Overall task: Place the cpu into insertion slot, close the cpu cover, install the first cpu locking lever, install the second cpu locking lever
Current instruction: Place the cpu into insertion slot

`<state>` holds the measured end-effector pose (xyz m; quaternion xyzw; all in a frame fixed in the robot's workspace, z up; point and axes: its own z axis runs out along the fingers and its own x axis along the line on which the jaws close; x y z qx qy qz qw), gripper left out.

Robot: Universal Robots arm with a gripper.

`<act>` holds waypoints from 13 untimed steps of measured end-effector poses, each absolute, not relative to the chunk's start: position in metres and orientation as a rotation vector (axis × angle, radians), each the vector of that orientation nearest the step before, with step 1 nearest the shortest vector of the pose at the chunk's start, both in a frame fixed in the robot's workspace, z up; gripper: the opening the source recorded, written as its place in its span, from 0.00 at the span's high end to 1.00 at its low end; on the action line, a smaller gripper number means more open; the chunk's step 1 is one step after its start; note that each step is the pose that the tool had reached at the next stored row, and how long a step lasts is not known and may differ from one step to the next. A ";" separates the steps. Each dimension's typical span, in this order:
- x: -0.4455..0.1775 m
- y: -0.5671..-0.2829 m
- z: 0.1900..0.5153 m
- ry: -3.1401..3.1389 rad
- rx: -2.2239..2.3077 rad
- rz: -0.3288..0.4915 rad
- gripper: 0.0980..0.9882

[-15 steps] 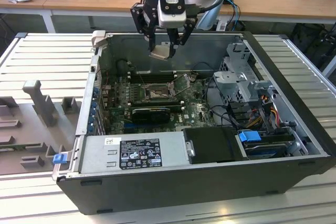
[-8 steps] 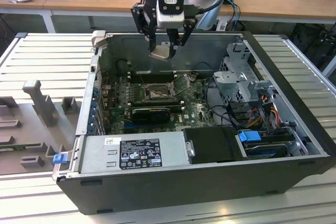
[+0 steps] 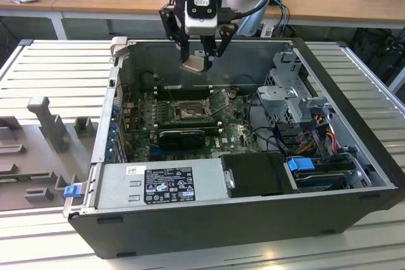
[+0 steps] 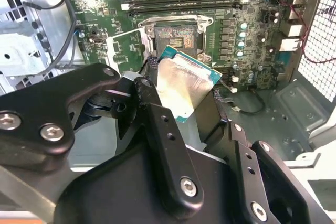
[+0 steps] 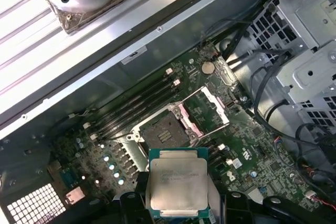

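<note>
Over the open computer case (image 3: 354,175), gripper (image 3: 200,60) with jaws closed on the cpu (image 3: 193,64), chip looking slightly tilted. Hanging near the case's rear wall, well above the insertion slot (image 3: 188,110). Just beside the slot, cpu cover (image 5: 207,109) standing open.

Best done by squaring chip corners to the socket rim, levelling, then lowering straight with no sliding over the contacts.

Exterior view gives height above the board. First wrist view gives the chip's metal top and the bare socket, second wrist view its green edge.
</note>
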<state>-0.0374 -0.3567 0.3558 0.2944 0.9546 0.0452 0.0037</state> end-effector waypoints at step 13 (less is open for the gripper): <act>-0.037 -0.357 0.353 2.980 0.958 0.141 0.52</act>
